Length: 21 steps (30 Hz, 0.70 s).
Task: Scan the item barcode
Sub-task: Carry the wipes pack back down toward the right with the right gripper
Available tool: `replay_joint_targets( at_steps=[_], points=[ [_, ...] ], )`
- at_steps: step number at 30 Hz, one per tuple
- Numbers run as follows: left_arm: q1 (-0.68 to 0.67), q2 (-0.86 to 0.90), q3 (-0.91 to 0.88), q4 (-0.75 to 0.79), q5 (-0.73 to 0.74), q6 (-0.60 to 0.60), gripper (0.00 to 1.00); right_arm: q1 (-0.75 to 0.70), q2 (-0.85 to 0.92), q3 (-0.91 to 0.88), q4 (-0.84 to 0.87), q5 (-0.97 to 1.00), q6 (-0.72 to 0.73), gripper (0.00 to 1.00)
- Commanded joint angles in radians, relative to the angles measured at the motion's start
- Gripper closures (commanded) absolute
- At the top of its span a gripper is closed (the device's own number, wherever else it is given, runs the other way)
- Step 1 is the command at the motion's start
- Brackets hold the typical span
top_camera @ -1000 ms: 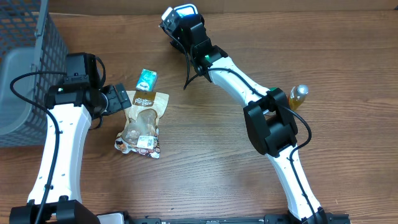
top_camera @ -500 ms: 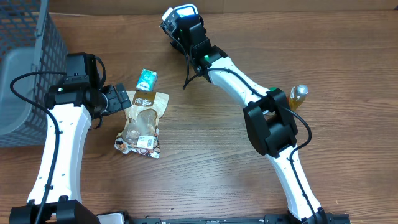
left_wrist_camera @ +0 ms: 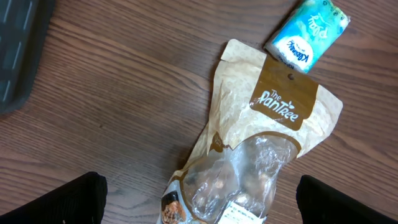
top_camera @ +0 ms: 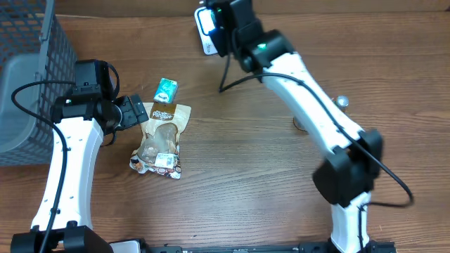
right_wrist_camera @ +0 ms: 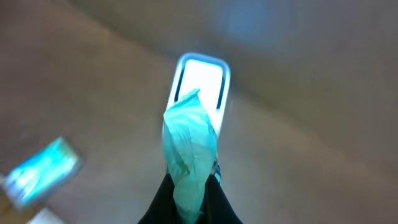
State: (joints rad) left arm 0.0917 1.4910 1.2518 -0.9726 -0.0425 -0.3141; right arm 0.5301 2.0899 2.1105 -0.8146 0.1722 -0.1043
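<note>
Hovering just left of the snack pouch, the left gripper has its jaws spread wide, with nothing between them and no contact with the pouch. The pouch lies flat on the table. Its long axis runs far-to-near with a slight tilt: brown header at the far end, clear window and a white label at the near end. The label's print is too small to read. In the left wrist view both fingertips stand either side of the pouch's near half.

A teal packet sits just beyond the pouch's header corner and seems to touch it. The scanner is well beyond and right of the pouch, window lit. The right gripper is at the scanner, pressed together on a pale teal wad held in front of the lit window; I cannot tell what the wad is.

Judgement: the left arm is far nearer the pouch, so the pick falls to it. It should close across the short axis, then carry the pouch far-right with the label turned to the window.
</note>
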Motion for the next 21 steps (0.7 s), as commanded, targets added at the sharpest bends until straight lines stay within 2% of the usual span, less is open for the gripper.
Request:
replay_joint_targets(
  at_steps=[1, 3, 5, 8, 21],
  points=[
    [0.0, 0.009, 0.007, 0.002, -0.013, 0.003, 0.0, -0.033, -0.01, -0.002, -0.193, -0.166, 0.169, 0.95],
    [0.0, 0.009, 0.007, 0.002, -0.013, 0.003, 0.0, -0.045, -0.006, -0.006, -0.349, -0.279, 0.187, 0.93],
    [0.0, 0.009, 0.007, 0.002, -0.013, 0.003, 0.0, -0.056, -0.006, -0.026, -0.481, -0.366, 0.187, 0.96],
    [0.0, 0.009, 0.007, 0.001, -0.013, 0.003, 0.01, -0.062, -0.006, -0.083, -0.59, -0.383, 0.186, 0.96],
    [0.0, 0.009, 0.007, 0.001, -0.013, 0.003, 0.0, -0.062, -0.006, -0.372, -0.596, -0.383, 0.187, 0.96]
  ],
)
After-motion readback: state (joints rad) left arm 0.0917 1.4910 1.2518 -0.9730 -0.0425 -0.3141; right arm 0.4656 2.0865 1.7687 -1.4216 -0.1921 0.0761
